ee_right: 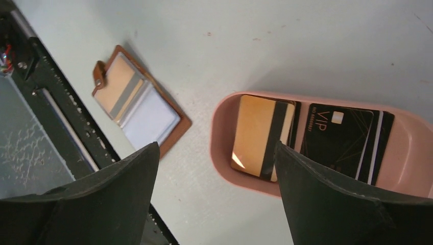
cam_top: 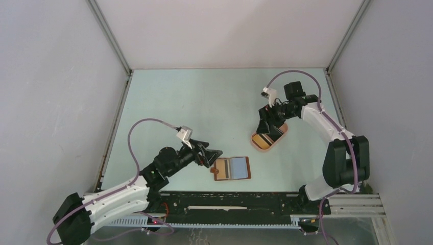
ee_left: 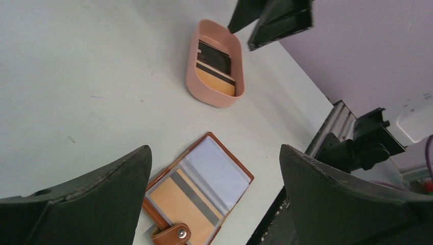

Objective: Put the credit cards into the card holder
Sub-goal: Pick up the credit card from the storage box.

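The card holder (cam_top: 231, 169) lies open on the table near the front edge, with its snap tab to the left. It holds an orange card with a grey stripe (ee_left: 178, 204) and a pale blue-white card (ee_left: 217, 171). It also shows in the right wrist view (ee_right: 138, 99). My left gripper (cam_top: 214, 154) is open and empty, hovering just left of the holder (ee_left: 214, 150). A yellow-orange card (ee_right: 255, 135) and a black VIP card (ee_right: 339, 140) lie in the pink oval tray (cam_top: 263, 141). My right gripper (cam_top: 270, 126) is open and empty above the tray's far end (ee_right: 215, 148).
The pink tray (ee_left: 214, 97) sits right of centre, its rim (ee_right: 224, 153) between my right fingers. A black rail (cam_top: 230, 201) runs along the table's near edge just below the holder. Grey walls with metal posts (cam_top: 110, 35) enclose the table on three sides.
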You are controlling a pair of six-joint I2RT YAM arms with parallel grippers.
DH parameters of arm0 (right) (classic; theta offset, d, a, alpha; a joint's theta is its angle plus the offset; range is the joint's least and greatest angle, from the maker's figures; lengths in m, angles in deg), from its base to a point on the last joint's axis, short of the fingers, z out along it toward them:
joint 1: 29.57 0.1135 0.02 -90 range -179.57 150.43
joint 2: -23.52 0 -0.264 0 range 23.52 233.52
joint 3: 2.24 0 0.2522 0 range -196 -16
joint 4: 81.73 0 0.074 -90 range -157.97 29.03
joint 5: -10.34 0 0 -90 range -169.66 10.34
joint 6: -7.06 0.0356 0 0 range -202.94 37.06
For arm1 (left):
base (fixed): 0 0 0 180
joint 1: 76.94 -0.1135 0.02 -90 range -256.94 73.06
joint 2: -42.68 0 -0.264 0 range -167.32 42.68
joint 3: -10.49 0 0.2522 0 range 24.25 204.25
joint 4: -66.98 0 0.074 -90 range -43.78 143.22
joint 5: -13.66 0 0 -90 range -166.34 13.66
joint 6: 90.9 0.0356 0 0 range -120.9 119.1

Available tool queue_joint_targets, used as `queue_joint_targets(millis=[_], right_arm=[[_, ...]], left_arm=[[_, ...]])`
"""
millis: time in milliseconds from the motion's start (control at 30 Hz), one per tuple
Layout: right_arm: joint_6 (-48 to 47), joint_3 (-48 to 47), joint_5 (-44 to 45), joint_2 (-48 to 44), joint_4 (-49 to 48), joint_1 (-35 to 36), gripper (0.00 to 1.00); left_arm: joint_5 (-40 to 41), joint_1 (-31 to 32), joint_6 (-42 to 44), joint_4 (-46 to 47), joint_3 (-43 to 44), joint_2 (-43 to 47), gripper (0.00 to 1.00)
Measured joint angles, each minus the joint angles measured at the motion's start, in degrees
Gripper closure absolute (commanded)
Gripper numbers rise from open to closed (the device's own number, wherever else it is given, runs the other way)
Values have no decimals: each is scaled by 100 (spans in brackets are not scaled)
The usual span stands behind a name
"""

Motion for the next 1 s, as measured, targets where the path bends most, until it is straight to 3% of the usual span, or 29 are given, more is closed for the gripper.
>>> queue_joint_targets(millis=[367, 1000], right_arm=[[188, -87, 551, 1215, -17, -136, 29], [199, -308, 535, 1829, 310, -195, 43]], left_arm=[[-623, 0, -299, 1220, 0, -1156, 6], [-772, 0, -599, 1884, -2, -1526, 7]])
